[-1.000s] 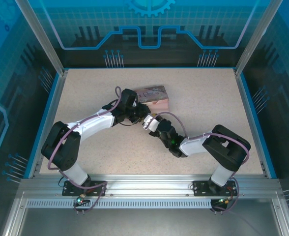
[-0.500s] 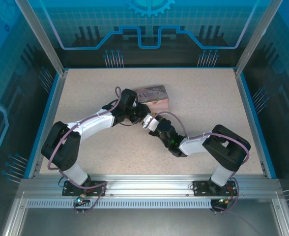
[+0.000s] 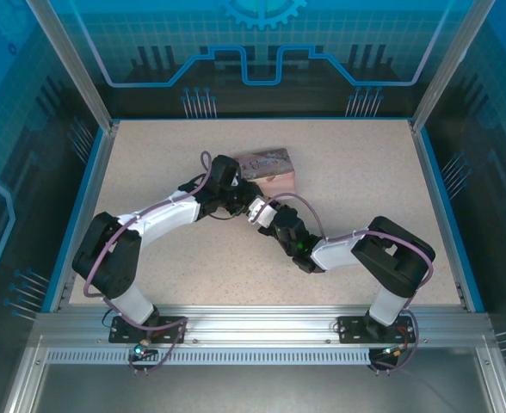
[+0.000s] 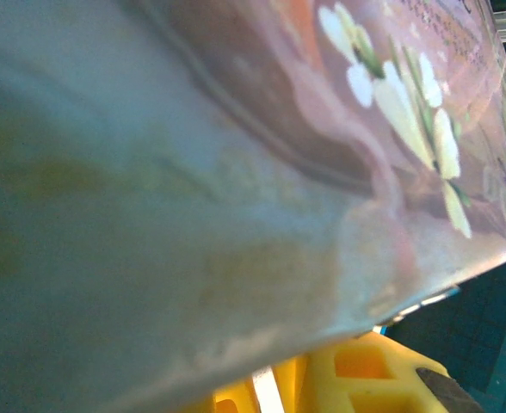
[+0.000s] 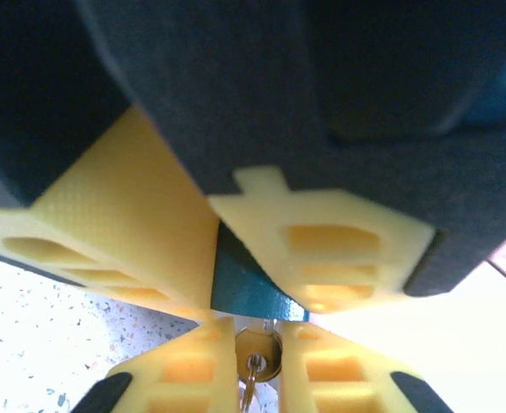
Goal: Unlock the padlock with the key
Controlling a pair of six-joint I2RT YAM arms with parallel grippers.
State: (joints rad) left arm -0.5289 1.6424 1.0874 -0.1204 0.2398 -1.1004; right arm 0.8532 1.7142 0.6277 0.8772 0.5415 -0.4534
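Starting at the left, we see the left arm stretched across the table (image 3: 365, 155) to the near side of the flat pink tin (image 3: 270, 165). Just in front of the tin, the left gripper (image 5: 251, 303) is clamped on the padlock (image 5: 244, 284). In the right wrist view its two yellow fingers press on either side of the dark blue-green body, whose lower end faces the camera.

Moving right, the right gripper (image 5: 255, 340) meets it head-on, also just in front of the tin. Its fingers are drawn in tight on the key (image 5: 255, 366), a small brassy round with a thin shaft between them. The key's long axis runs along the right fingers, straight toward the padlock's lower end. We cannot tell whether it is already seated in the keyhole.

We judge the coming move belongs to the right arm: push in along that line, then twist, with the left steadying the body.
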